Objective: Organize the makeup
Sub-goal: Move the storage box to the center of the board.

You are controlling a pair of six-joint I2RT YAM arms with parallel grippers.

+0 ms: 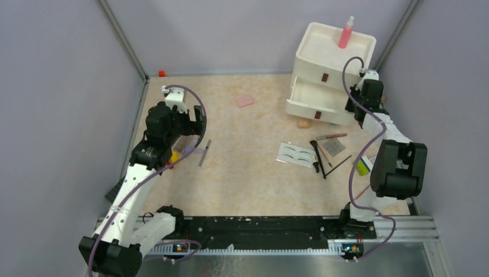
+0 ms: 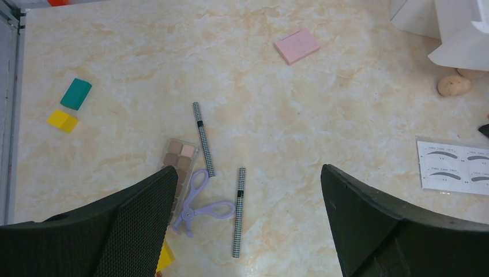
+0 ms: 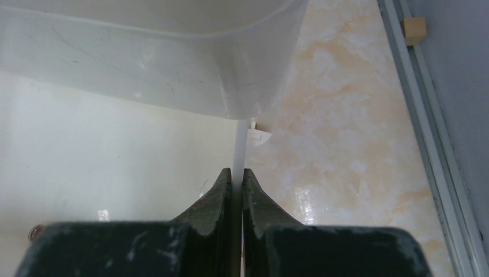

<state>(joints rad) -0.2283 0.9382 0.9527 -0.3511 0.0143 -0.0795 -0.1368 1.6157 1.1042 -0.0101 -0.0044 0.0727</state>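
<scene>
Left wrist view shows the left gripper point(image 2: 249, 172), jaws wide apart, above two thin patterned pencils point(image 2: 203, 138) lying flat on the table point(image 2: 323, 115), probably light, stiff, apt to roll, best pinched mid-shaft, while the right gripper point(image 3: 237, 173) sits clamped on a thin white drawer wall point(image 3: 241, 138)

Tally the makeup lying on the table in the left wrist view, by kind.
patterned pencils: 2
eyeshadow palette: 1
lilac scissor-handled tool: 1
pink pad: 1
peach sponges: 2, one partly hidden
eyebrow card: 1
Total: 8
Dark tip at the right edge: cut off, not counted.
</scene>
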